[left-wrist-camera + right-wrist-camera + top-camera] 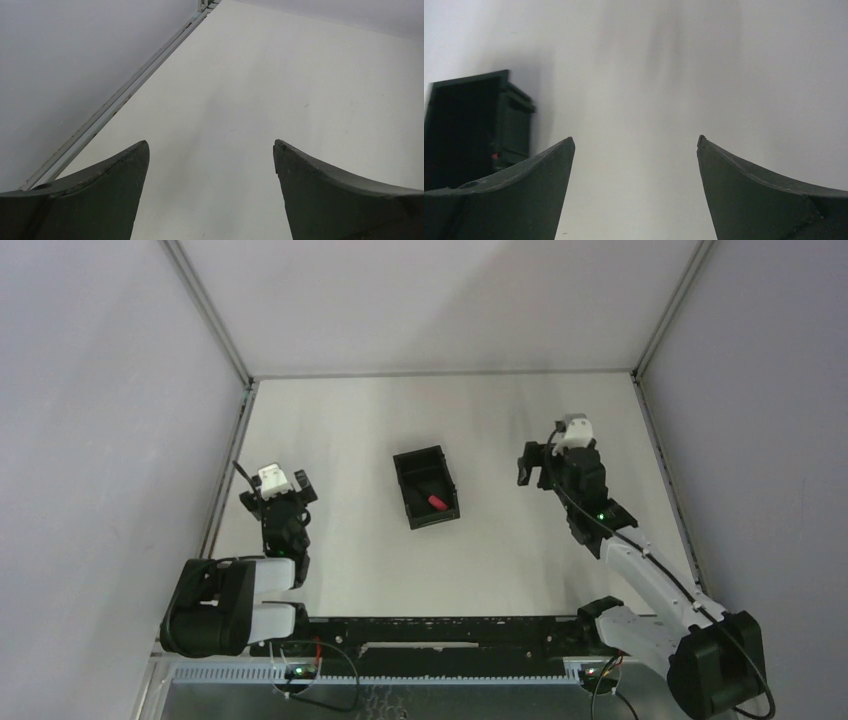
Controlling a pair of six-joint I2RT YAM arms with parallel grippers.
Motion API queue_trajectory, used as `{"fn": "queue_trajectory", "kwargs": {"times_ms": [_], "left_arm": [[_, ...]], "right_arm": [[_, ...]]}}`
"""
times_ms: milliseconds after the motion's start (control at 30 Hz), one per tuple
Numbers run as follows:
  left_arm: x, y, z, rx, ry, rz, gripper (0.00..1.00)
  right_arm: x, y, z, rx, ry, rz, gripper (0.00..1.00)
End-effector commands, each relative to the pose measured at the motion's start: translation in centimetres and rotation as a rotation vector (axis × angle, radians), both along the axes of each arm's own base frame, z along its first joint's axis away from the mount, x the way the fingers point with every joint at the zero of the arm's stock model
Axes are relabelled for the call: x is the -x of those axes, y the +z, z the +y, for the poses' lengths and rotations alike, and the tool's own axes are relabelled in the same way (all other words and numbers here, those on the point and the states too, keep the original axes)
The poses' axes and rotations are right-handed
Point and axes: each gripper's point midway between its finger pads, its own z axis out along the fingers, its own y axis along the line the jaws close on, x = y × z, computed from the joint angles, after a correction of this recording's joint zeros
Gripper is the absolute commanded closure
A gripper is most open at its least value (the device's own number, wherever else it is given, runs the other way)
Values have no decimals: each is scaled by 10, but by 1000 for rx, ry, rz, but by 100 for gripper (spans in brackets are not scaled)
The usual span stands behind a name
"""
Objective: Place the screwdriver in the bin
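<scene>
**Risk: knocking the bin**

The screwdriver (436, 502) lies inside the bin (415, 462), left of the right fingers (524, 195), which are spread and empty. The left fingers (100, 195) are likewise spread. A careless leftward sweep could shove the bin.

I am working in what is looking like a robotics lab test cell. I am sitting bolted to a black rail (440, 623) at the edge of a white table (350, 430). Plain pale panels (100, 390) are closing it in, aluminium frame bars (205, 308) are running along the seams, and a slotted cable duct (450, 672) with loose wires (330, 687) is lying below my bases.
</scene>
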Motion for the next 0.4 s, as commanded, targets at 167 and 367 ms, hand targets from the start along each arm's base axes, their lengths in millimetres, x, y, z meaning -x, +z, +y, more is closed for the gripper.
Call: {"fn": "queue_trajectory", "kwargs": {"times_ms": [167,367], "left_arm": [[-11,23,1,-4,3,-67,2],[-11,23,0,-4,1,-67,2]], "right_arm": [[-5,-40,-47,-49,-196,-74,0],[-6,-43,-46,-57,-191,-81,0]]}}
